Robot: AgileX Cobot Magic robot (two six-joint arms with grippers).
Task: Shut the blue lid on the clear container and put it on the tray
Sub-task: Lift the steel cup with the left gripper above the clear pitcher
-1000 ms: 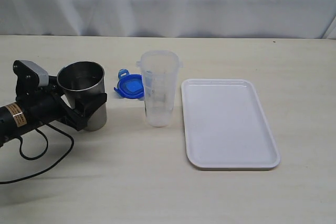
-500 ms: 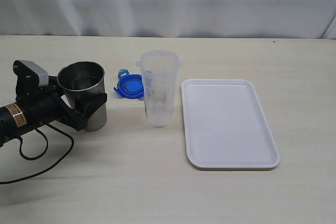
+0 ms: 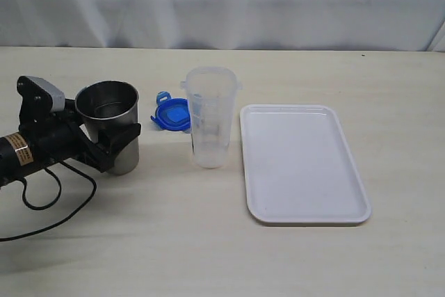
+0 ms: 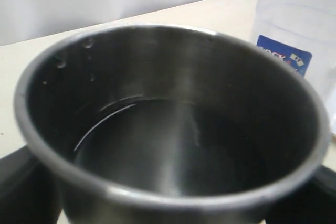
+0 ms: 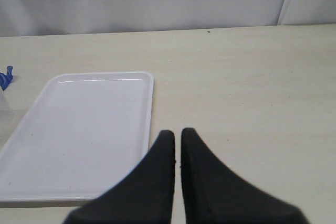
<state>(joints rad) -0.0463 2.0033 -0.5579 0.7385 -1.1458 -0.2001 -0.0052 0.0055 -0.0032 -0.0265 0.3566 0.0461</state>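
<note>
The clear container (image 3: 211,116) stands upright and uncovered mid-table, its label showing in the left wrist view (image 4: 284,57). Just behind it to the left, the blue lid (image 3: 172,114) lies flat on the table; a sliver of the blue lid (image 5: 5,77) shows in the right wrist view. Right of the container lies the white tray (image 3: 302,161), with nothing on it. My left gripper (image 3: 117,146) is shut on a steel cup (image 3: 108,110), whose mouth fills the left wrist view (image 4: 173,129). My right gripper (image 5: 177,132) is shut on nothing, above the table beside the tray (image 5: 79,129).
The left arm's black cable (image 3: 52,203) loops across the table at the near left. A pale curtain (image 3: 222,5) hangs behind the table's far edge. The right arm is out of the exterior view.
The left arm and the steel cup in its grip have risen slightly. The container, lid and tray have stayed put.
</note>
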